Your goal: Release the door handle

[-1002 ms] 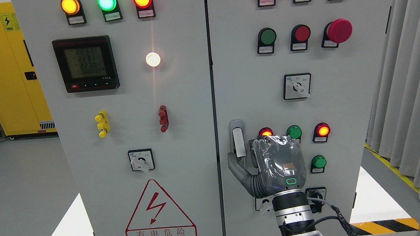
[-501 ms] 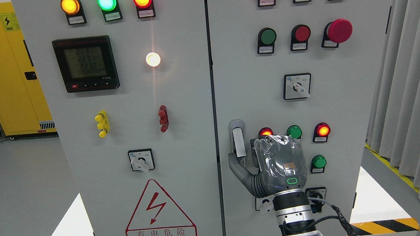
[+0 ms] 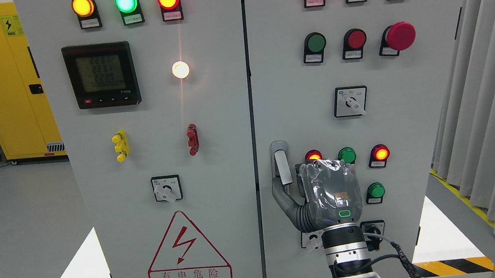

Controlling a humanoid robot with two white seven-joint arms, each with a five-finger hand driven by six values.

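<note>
The silver door handle [image 3: 281, 165] stands upright at the left edge of the right cabinet door [image 3: 287, 87], its lower end leaning slightly right. My right hand [image 3: 287, 188], wrapped in clear plastic, comes up from the bottom edge and sits at the handle's lower end. The grey thumb [image 3: 278, 194] lies against the handle's lower left, and the curled fingers [image 3: 300, 180] sit just right of it, but only the thumb pushes the handle. The palm hides the contact itself. My left arm is out of view.
Lit indicator lamps, push buttons, a red mushroom button [image 3: 399, 36] and rotary switches [image 3: 350, 101] cover the right door around the hand. The left door [image 3: 157, 119] carries a meter and a warning triangle. A grey curtain [image 3: 482, 94] hangs at right, and a yellow cabinet [image 3: 5, 87] stands at far left.
My right hand has shifted slightly to the right, and the handle's lower end has tilted a little right with it. The meter reading changed.
</note>
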